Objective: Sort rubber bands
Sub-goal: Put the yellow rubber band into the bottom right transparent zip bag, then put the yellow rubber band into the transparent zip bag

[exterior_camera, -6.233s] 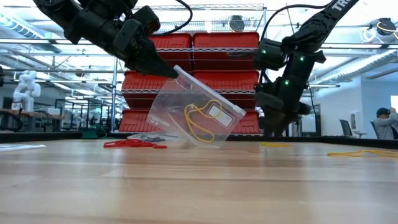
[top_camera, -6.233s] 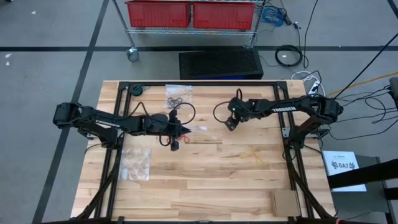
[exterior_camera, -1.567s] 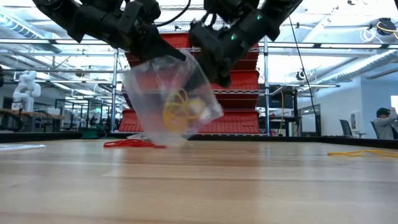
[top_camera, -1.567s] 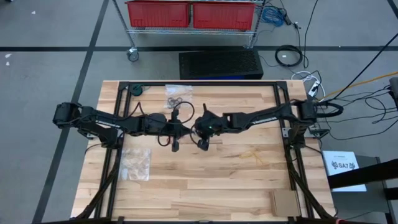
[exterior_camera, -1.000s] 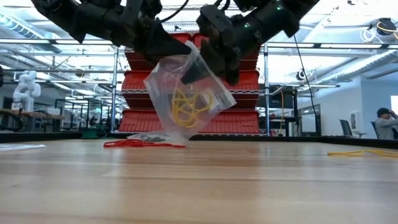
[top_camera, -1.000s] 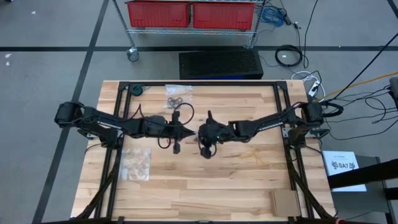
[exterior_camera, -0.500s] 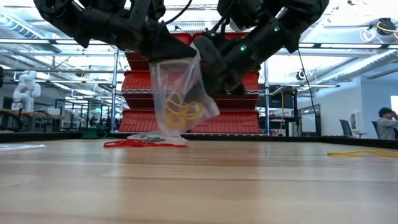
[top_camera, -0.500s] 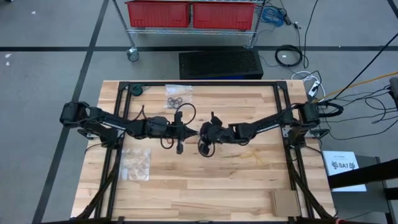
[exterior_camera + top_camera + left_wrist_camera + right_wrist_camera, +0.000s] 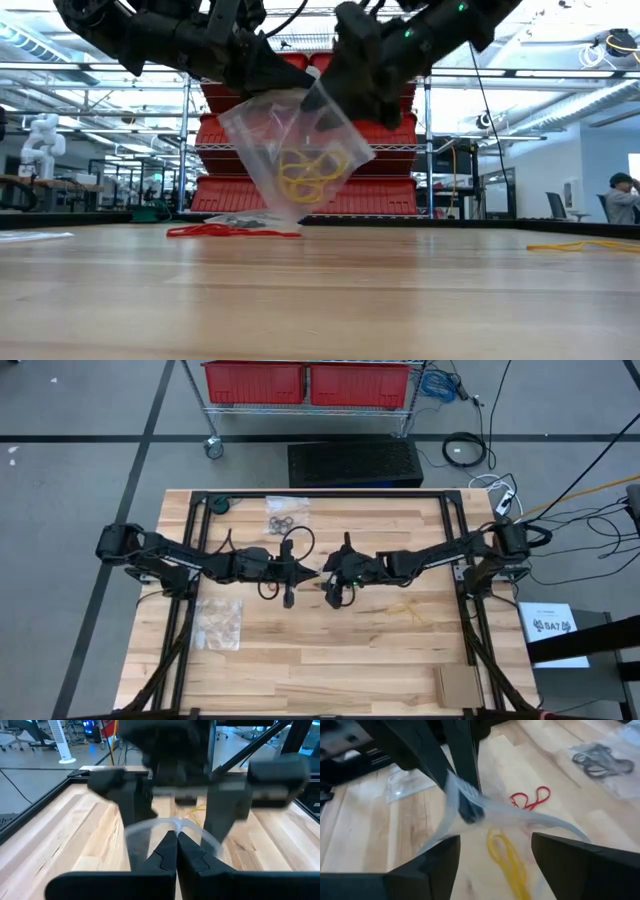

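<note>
Progress check, left to right: clear bag [image 9: 218,622] lying flat at the table's [image 9: 400,670] near-left looks like it holds tan bands, can't count them; left gripper [image 9: 313,574] at table centre, fingers clenched on the top edge of a raised clear bag [image 9: 292,160], closed tips visible in the left wrist view [image 9: 176,851]; that bag hangs tilted above the wood with a clump of yellow bands [image 9: 312,173] inside, so the yellow sort is at least partly done; right gripper [image 9: 328,588] just beside the left one at the bag mouth, fingers spread wide either side of it [image 9: 470,810], gripping nothing that I can see; a third bag [image 9: 287,510] at the far edge holds black bands [image 9: 598,762], looks sorted; still loose: red bands [image 9: 232,231] on the wood behind the hanging bag, also in the right wrist view [image 9: 530,799]; yellow bands right of centre [image 9: 407,608], strand along the table in the low view [image 9: 582,245]; my read: black done, yellow mid-way, red not started; no bag for red seen.
</note>
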You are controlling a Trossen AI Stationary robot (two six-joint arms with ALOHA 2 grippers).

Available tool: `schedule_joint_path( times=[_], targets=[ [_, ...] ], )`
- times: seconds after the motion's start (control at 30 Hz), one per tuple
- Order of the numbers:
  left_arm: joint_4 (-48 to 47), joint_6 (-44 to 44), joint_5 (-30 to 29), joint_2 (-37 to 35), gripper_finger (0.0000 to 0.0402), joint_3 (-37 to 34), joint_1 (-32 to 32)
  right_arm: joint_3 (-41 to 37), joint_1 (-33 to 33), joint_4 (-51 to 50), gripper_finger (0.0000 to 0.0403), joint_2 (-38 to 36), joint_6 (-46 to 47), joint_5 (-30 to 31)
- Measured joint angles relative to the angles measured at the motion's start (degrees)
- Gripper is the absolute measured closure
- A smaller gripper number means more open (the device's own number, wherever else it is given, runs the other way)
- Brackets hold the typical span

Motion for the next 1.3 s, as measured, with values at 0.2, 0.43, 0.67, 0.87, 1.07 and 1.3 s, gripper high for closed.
schedule_joint_path(
  times=[0.2,0.43,0.67,0.87,1.07,1.3],
  targets=[
    [-0.02,-0.01,0.02,0.0,0.04,0.0,0.0,0.0,0.08,-6.87,0.0163,-5.36,-0.01,-0.01],
    [-0.35,0.0,0.02,0.0,0.04,0.0,0.01,0.0,0.09,-13.21,0.0163,-11.48,0.38,0.0],
    [-0.42,-0.01,0.02,0.0,0.04,0.0,0.0,0.04,0.09,-16.2,0.0163,-17.12,0.48,0.1],
    [-0.66,0.01,0.04,0.0,0.04,-0.01,0.02,0.09,1.56,-36.27,0.0184,-21.36,7.14,-3.15],
    [-0.66,0.01,0.04,0.0,0.04,-0.02,0.0,0.09,7.27,-56.14,0.0293,-21.67,19.95,-4.21],
    [-0.66,0.01,0.04,0.0,0.04,-0.02,0.01,0.02,16.57,-79.32,0.0392,-20.12,38.57,-7.59]
  ],
)
